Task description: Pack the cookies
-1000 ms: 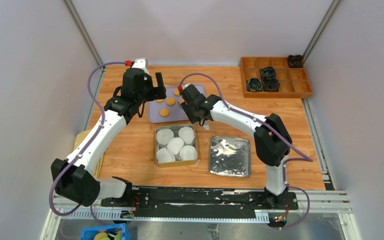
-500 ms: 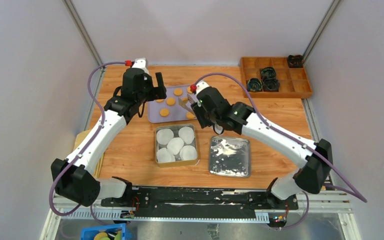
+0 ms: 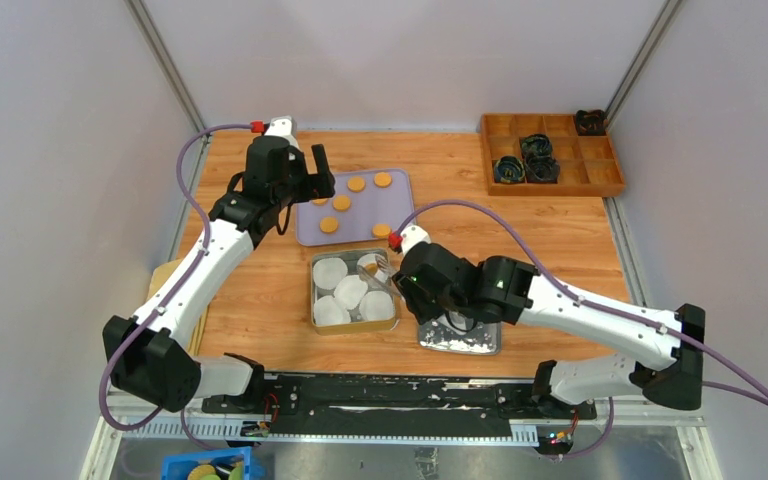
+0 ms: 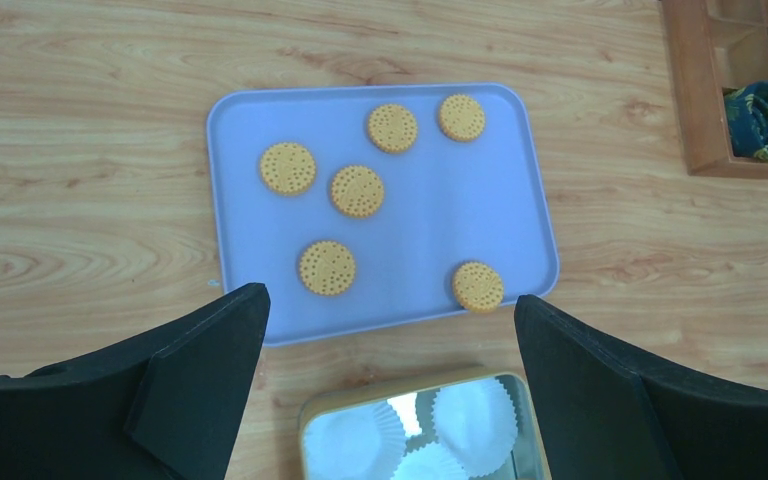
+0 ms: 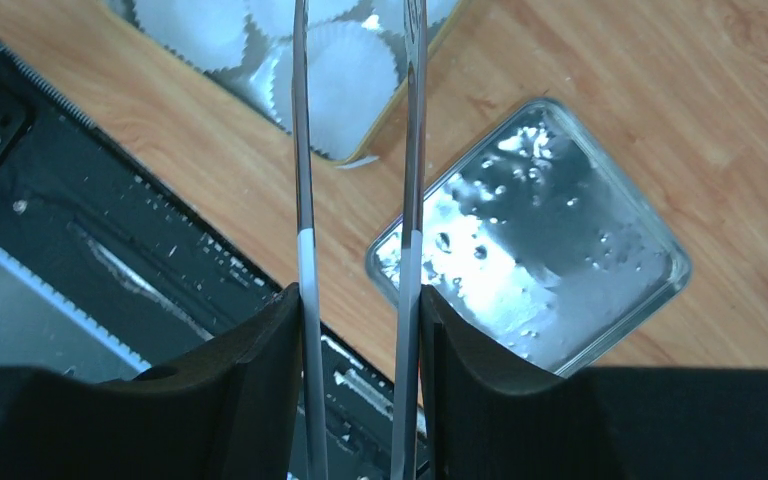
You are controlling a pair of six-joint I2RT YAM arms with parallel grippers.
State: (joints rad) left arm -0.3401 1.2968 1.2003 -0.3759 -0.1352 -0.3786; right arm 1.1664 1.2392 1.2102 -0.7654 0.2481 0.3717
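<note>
Nearest, the right gripper (image 5: pixel 360 295) is clamped on thin metal tongs (image 5: pixel 303 200), their blades a little apart over the tin (image 3: pixel 314 300) of paper liners (image 3: pixel 330 272) — whether they carry anything cannot be told. Farther back, six cookies (image 4: pixel 357 190) lie on the lilac tray (image 4: pixel 440 200) — the left gripper (image 4: pixel 390 305) hovers by its left end, wide open and empty.

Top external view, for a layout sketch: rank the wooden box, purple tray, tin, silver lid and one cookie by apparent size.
1. wooden box
2. purple tray
3. tin and silver lid, alike; the right arm hides part of the lid
4. cookie
</note>
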